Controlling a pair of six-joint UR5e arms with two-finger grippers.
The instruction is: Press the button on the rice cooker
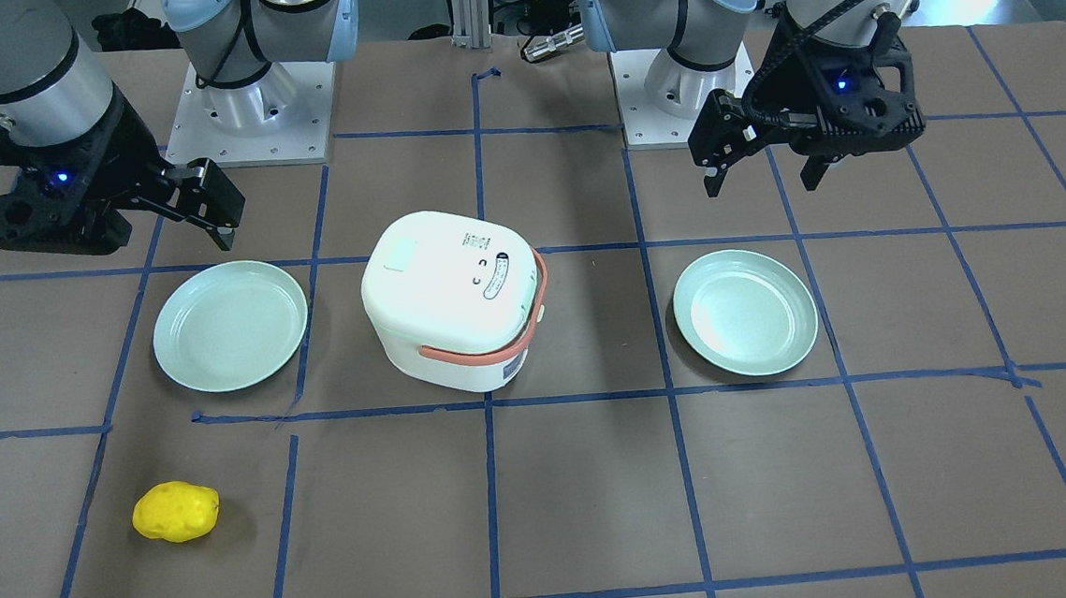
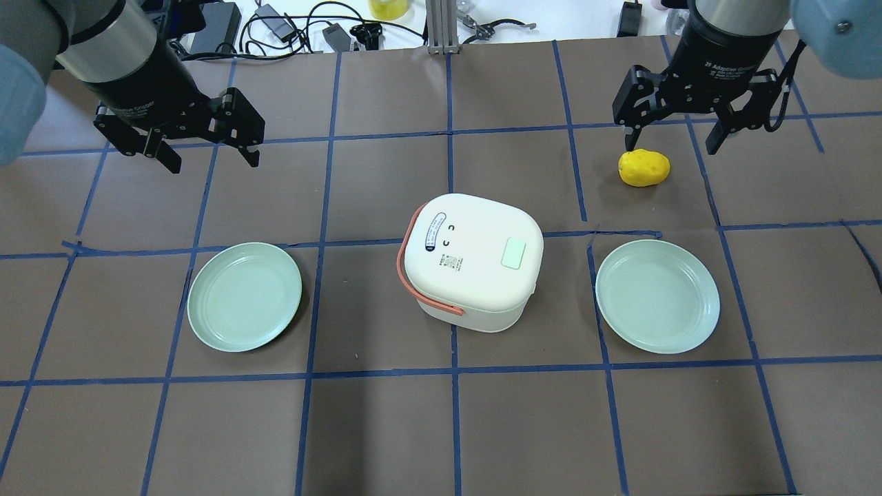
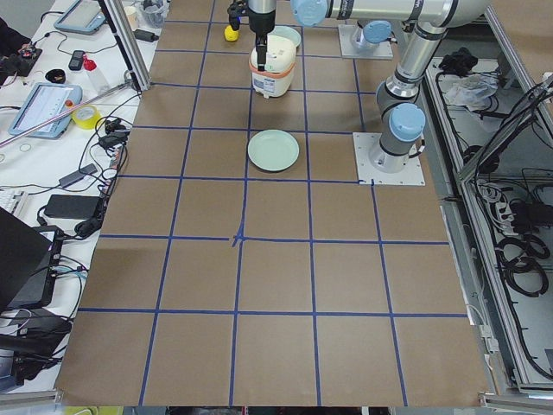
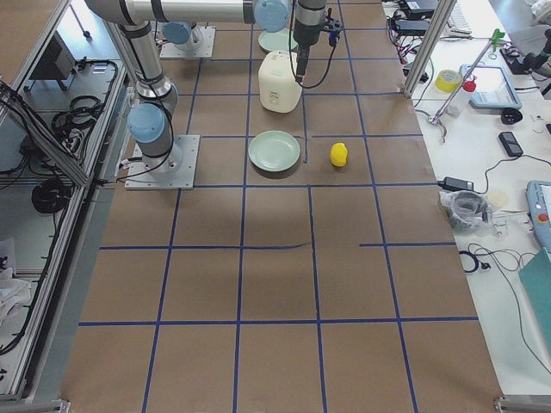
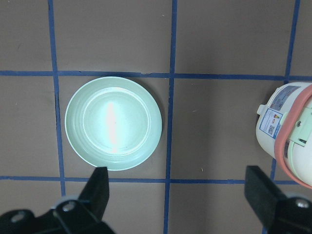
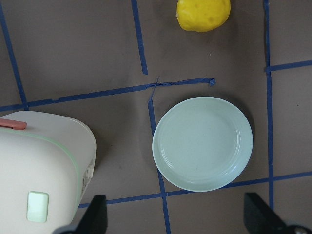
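Pale button (image 2: pixel 513 253) lies well apart from right end effector (image 2: pixel 670 146).

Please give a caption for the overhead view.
Rice cooker between two green plates; both end effectors open, far from its button.

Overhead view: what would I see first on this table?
The white rounded rice cooker with a salmon-pink handle sits mid-table. Pale green round plates lie beside it: left plate, right plate. A bright yellow lumpy potato-shaped thing lies beyond the right plate.
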